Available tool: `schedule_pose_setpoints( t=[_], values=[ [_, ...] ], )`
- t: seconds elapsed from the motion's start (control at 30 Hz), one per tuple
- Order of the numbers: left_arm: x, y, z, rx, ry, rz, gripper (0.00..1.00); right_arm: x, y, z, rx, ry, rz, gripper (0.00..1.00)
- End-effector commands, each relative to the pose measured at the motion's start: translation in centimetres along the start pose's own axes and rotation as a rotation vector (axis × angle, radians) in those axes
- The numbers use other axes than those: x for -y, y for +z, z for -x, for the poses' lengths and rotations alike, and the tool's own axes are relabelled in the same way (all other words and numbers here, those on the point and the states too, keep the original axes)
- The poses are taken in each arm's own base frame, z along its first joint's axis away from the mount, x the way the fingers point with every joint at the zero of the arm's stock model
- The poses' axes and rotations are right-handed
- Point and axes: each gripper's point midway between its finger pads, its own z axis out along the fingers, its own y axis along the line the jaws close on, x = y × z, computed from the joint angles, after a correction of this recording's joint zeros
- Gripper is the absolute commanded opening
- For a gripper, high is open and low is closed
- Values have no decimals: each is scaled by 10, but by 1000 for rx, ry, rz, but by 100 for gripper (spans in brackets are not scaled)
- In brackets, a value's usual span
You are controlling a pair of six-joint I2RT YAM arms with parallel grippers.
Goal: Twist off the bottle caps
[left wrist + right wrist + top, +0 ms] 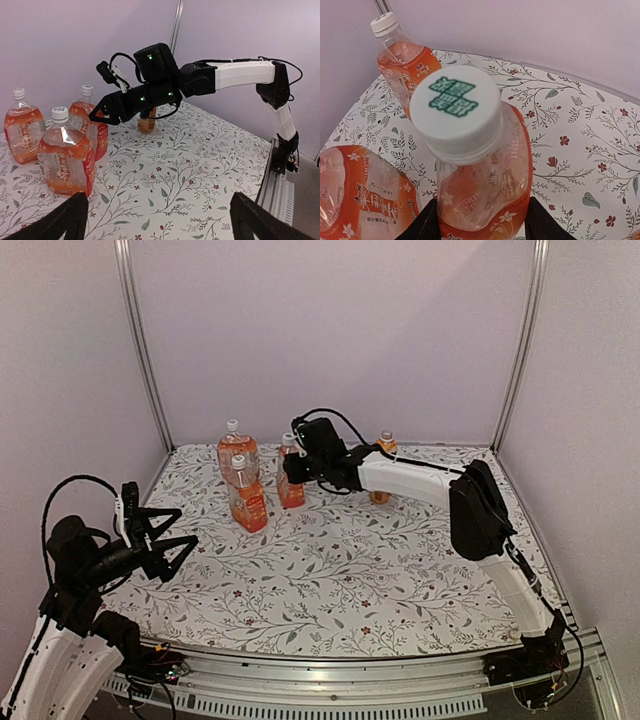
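Observation:
Four clear orange-drink bottles stand at the back of the table. My right gripper (291,476) is shut on the body of a red-labelled bottle (485,195), which looks squeezed. Its white cap (455,110), with green print, sits on the neck just above my fingers (422,225). A second bottle (247,498) with cap (238,461) stands to its left. A third (233,447) with cap (232,425) stands behind that. The fourth (382,468) without cap (386,436) is partly hidden behind my right arm. My left gripper (170,540) is open and empty at the near left.
Grey walls and metal posts (140,340) close the table at the back and sides. A floral cloth (360,580) covers it. A small round white thing (205,168), maybe a loose cap, lies on the cloth. My right arm (420,475) reaches across the back.

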Motion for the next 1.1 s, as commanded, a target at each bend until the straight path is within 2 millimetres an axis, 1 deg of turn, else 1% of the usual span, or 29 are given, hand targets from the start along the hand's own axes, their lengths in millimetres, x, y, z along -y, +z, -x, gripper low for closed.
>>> schedule_pose_setpoints(
  t=[0.0,0.03,0.07,0.1,0.13,0.17,0.2,0.23,0.27,0.3,0.33,0.37,0.4,0.43,0.47,0.5,0.53,0.6,0.67,0.7,0.73,0.8,0.87,0.93,1.07],
  values=[
    [-2,-1,-1,5,13,3,100,-20,-56,55,77,-19,93,8],
    [-1,-1,-1,5,13,2,100,-23,-65,61,88,-33,108,7],
    [-1,-1,-1,6,14,1,99,-27,-85,77,119,-42,128,6],
    [-1,-1,-1,6,14,-1,100,-29,-95,82,128,-55,138,5],
    [-1,-1,-1,6,14,-1,100,-32,-110,90,146,-76,151,5],
    [-1,-1,-1,6,16,-2,100,-35,-120,91,147,-94,166,4],
    [0,-1,-1,6,16,-6,100,-39,-140,102,169,-110,189,4],
    [1,-1,-1,7,18,-10,100,-43,-155,104,175,-134,211,3],
    [2,-1,-1,7,19,-14,100,-45,-164,101,167,-151,233,3],
    [2,-1,-1,7,20,-18,100,-51,-186,107,184,-168,274,3],
    [3,-1,-1,5,19,-21,100,-56,-196,101,173,-187,309,3],
    [3,-1,-1,6,20,-25,100,-62,-211,94,160,-216,361,2],
    [4,-1,-1,4,19,-31,100,-69,-232,96,173,-235,408,2],
    [5,0,-1,3,20,-39,100,-76,-244,88,159,-255,457,2],
    [7,0,-1,1,21,-49,100,-85,-262,85,157,-280,513,1],
    [10,0,-1,-2,22,-63,99,-94,-275,76,136,-297,575,1],
    [12,0,-1,-5,21,-81,99,-102,-292,71,126,-311,625,1],
    [20,0,-2,-12,21,-127,99,-121,-314,52,68,-336,705,1],
    [35,-2,-4,-25,18,-217,100,-137,-328,30,17,-411,743,1],
    [41,-3,-5,-31,14,-253,99,-143,-331,18,-6,-445,753,1],
    [45,-4,-6,-37,9,-279,100,-154,-335,5,-34,-469,784,1],
    [50,-5,-7,-48,-3,-314,100,-170,-341,-13,-85,-485,850,1],
    [56,-7,-7,-60,-14,-347,100,-182,-342,-21,-114,-493,881,1],
    [61,-8,-5,-77,-15,-367,99,-191,-344,-26,-125,-507,898,0],
    [69,-12,5,-114,68,-367,98,-205,-348,-29,-123,-526,939,0]
  ],
)
